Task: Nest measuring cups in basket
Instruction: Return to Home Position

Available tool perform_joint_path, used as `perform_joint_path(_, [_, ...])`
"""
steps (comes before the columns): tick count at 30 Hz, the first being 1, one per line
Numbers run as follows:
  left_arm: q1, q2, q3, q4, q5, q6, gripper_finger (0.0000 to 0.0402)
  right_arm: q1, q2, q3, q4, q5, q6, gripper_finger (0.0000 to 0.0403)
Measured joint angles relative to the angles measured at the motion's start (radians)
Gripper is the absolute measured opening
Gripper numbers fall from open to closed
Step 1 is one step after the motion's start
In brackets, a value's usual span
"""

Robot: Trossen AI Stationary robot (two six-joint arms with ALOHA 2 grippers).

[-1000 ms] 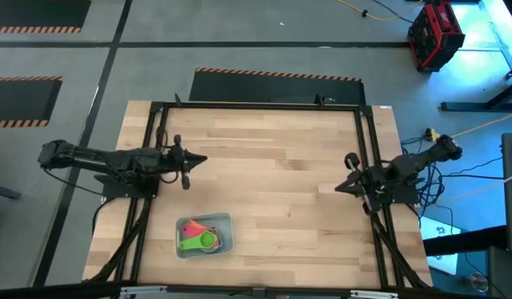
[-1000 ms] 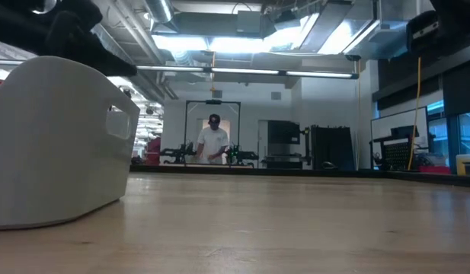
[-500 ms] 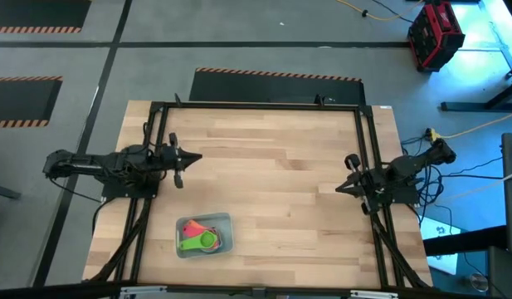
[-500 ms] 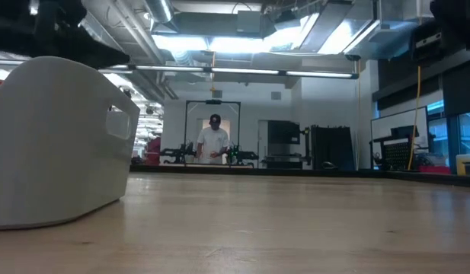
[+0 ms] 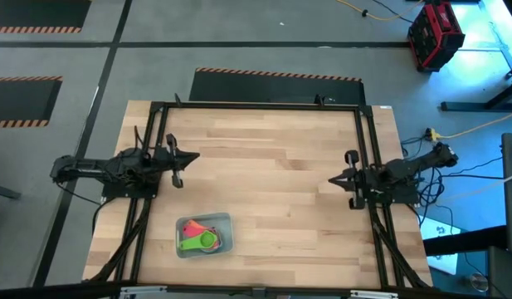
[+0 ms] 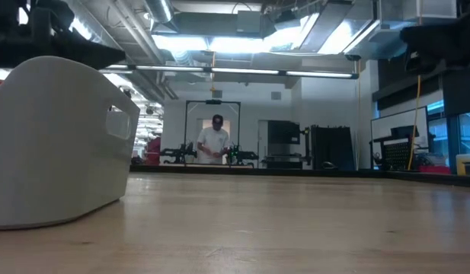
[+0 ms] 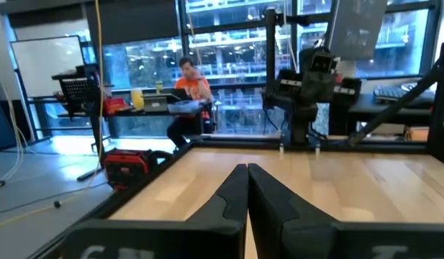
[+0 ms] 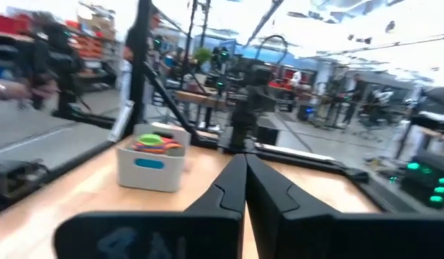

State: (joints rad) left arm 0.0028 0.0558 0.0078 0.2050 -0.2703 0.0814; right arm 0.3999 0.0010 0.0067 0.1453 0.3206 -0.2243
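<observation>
- Pulled back leftward, the left gripper [image 5: 178, 164] sits mid-left, fingers pressed together, empty.
- The right gripper [image 5: 337, 179], mid-right, is likewise closed and empty.
- The basket [image 5: 223, 219] lies lower left, long axis left-right.
- The cups [image 5: 196, 229] are nested inside, with the green cup [image 5: 208, 241] on top, handle pointing left.

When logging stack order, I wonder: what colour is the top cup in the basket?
Green. The top cup shows best in the high view, over a pink one.

We make out only the topmost measuring cups [image 5: 206, 241], the rest buried beneath, basket [image 6: 59, 144] cropped in the low view
</observation>
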Motion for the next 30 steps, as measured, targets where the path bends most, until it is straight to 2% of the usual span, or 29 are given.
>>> perform_joint_path(9, [0.005,-0.013,0.000,-0.001,0.037,0.000,0.0002,-0.188,0.004,0.001,-0.079,-0.006,-0.040,0.0011])
perform_joint_path(13, [0.005,-0.013,0.000,-0.002,0.037,0.007,0.0001,-0.254,0.003,0.001,-0.082,-0.083,-0.046,0.0013])
perform_joint_path(18, [0.005,-0.013,0.000,-0.003,0.036,0.033,0.0003,-0.323,0.003,0.001,-0.112,-0.257,0.012,0.0004])
perform_joint_path(21, [0.005,-0.013,0.000,-0.011,0.037,0.034,0.0001,-0.352,0.003,0.001,-0.122,-0.326,0.043,0.0010])
perform_joint_path(25, [0.005,-0.013,0.000,-0.029,0.036,0.034,0.0003,-0.376,0.003,0.001,-0.125,-0.341,0.063,0.0023])
perform_joint_path(30, [0.005,-0.013,0.000,-0.060,0.036,0.033,0.0002,-0.395,0.003,0.001,-0.124,-0.341,0.065,0.0020])
